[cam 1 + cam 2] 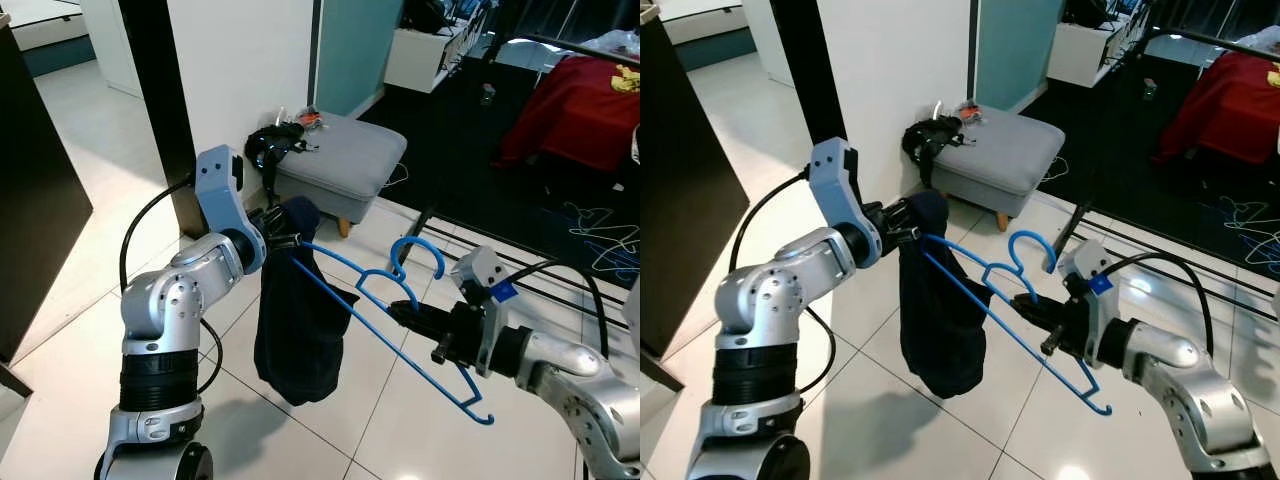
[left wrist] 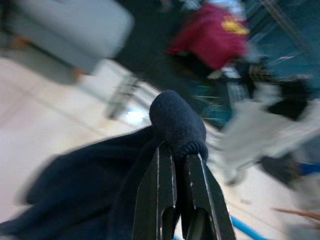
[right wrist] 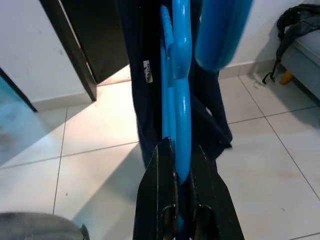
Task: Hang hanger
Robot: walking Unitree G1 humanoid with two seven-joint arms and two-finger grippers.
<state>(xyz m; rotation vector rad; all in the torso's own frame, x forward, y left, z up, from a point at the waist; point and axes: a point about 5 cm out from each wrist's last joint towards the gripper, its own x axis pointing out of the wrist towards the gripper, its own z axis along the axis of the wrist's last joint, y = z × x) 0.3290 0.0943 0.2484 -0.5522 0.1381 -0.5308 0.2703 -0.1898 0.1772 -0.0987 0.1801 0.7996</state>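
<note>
A blue plastic hanger (image 1: 400, 318) is held out over the tiled floor, its hook (image 1: 417, 252) pointing up. My right gripper (image 1: 408, 320) is shut on the hanger's neck (image 3: 181, 150). A dark navy garment (image 1: 296, 330) hangs from the hanger's left arm and droops toward the floor. My left gripper (image 1: 278, 236) is shut on a bunched top fold of the garment (image 2: 176, 125), level with the hanger's left tip.
A grey footstool (image 1: 340, 160) with a black strappy bag (image 1: 270, 142) stands by the white wall behind. A black clothes rack base (image 1: 520, 262) runs along the floor on the right, with a red cloth (image 1: 590, 105) and loose hangers (image 1: 600, 235) beyond.
</note>
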